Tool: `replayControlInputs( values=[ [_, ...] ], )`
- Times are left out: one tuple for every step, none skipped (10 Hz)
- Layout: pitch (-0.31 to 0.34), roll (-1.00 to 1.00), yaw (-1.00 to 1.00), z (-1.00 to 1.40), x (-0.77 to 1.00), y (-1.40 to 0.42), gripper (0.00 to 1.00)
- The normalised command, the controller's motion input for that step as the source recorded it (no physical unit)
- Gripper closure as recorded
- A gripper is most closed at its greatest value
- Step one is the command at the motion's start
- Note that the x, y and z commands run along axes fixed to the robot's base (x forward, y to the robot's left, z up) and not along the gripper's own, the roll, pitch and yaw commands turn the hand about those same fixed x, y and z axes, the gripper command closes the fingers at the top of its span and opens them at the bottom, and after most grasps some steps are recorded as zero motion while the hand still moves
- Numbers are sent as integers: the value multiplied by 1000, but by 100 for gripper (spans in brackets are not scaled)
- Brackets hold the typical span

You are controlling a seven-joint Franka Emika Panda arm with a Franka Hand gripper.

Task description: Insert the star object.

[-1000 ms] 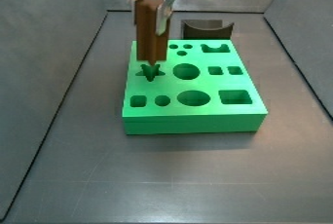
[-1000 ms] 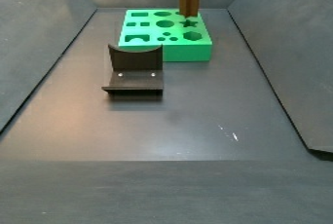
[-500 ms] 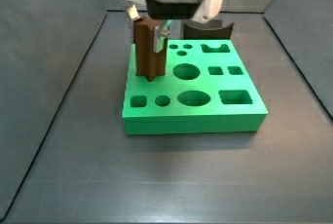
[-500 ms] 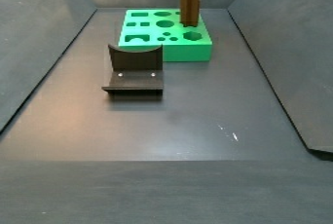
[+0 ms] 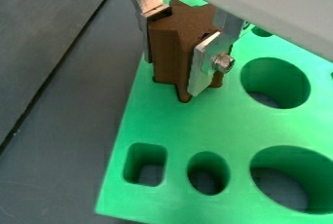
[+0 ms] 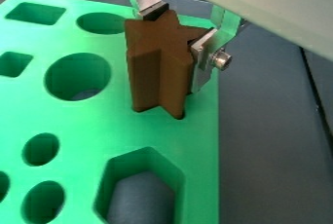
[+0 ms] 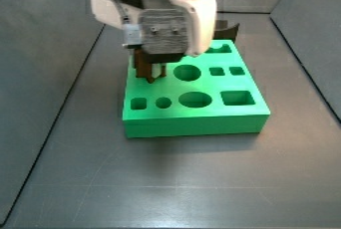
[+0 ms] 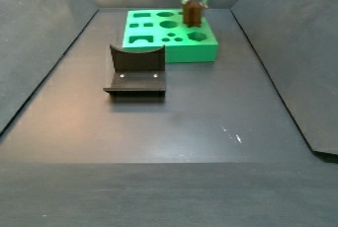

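Wrist views: hand (image 5: 182, 45) grips star object (image 6: 162, 64) | upright, sunk into green block (image 7: 200, 114), near its edge

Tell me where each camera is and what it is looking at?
Wrist view: rides above the gripper, looking down at the star object and green block; silver fingers show.
Wrist view: same perch, opposite side; gripper clamps the bar.
Side view: near the block, facing the dark curved block; the arm shows.
Side view: far down the floor, dark curved block nearest.
All four views show the star object and the block.
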Motion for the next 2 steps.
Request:
replayControlInputs(
  values=[
    [-60,-64,-9,0,-40,89,100],
    [4,0,0,0,0,0,100]
  ],
)
